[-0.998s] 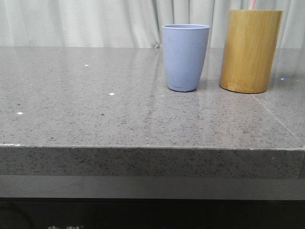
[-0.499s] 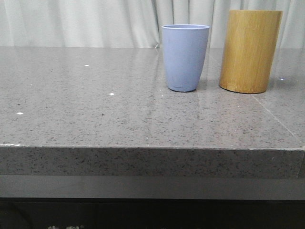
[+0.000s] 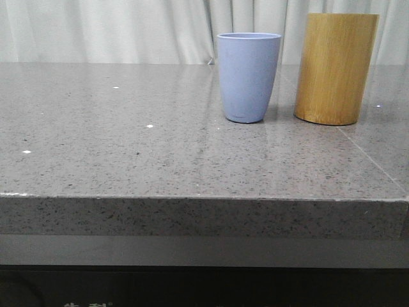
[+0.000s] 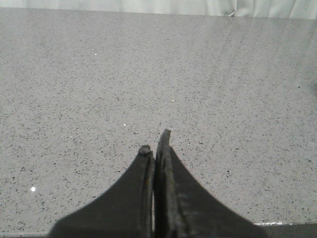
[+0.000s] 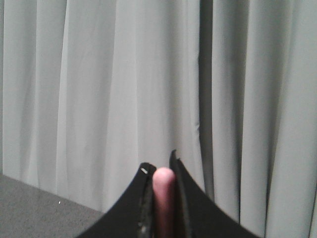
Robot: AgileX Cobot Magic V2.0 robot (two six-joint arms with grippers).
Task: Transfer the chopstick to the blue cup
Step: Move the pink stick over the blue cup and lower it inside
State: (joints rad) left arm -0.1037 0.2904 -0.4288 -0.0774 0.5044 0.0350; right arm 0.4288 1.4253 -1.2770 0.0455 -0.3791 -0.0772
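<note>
The blue cup (image 3: 248, 77) stands upright on the grey counter, right of centre, with the bamboo cylinder (image 3: 335, 68) beside it on the right. In the right wrist view, my right gripper (image 5: 162, 171) is shut on the pale pink chopstick (image 5: 163, 198), whose rounded end pokes up between the two dark fingers, with the white curtain behind it. In the left wrist view, my left gripper (image 4: 154, 146) hangs over bare speckled counter, its fingers pressed together with nothing between them.
The grey speckled counter (image 3: 128, 141) stretches wide to the left of the cups, with its front edge (image 3: 192, 197) near the camera. A white curtain (image 3: 115, 29) hangs along the back.
Earlier a pink tip showed above the bamboo cylinder's rim in the front view; it has risen out of that view. The cups have not moved.
</note>
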